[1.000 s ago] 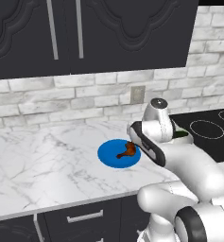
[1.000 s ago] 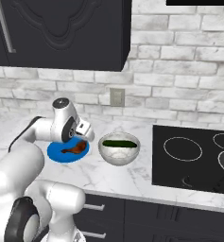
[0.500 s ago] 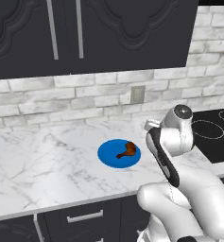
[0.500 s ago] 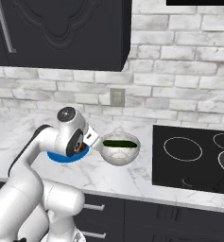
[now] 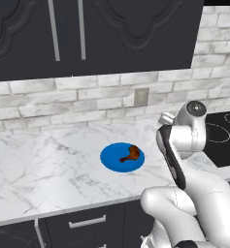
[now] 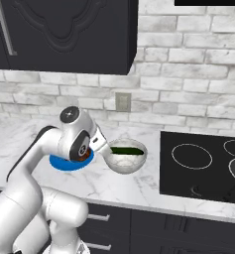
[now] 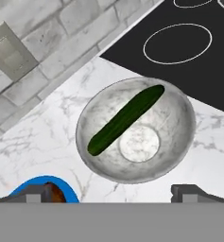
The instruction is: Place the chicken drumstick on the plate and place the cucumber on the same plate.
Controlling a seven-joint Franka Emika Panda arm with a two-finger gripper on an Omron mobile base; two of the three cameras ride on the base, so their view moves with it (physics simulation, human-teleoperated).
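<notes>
Spread wide and carrying nothing, the end effector (image 7: 111, 191) is looking down from the hand view onto the grey-white marbled bowl (image 7: 179, 101), where the cucumber (image 7: 125, 119) is lying slantwise across the hollow, leaning on the curved wall, so it is sitting a little raised rather than flat; the two finger tips are standing apart at the lower edge, well short of it, which suggests the arm is lining up over the bowl for the second pickup. A sliver of the plate (image 7: 26, 187) is showing at the lower left, just beside the bowl, with the stove top (image 7: 189, 61) lying beyond. In the left base view, the chicken drumstick (image 5: 130, 154) is resting on the plate (image 5: 112, 160) toward its right side, so that half of the task is looking finished, and the white arm is rising to the right of it over the worktop (image 5: 43, 164). In the right base view, the cucumber (image 6: 126, 150) is sitting in the bowl (image 6: 124, 162) between the plate (image 6: 64, 163) and the stove top (image 6: 203, 168), with the arm's wrist partly covering the plate.
</notes>
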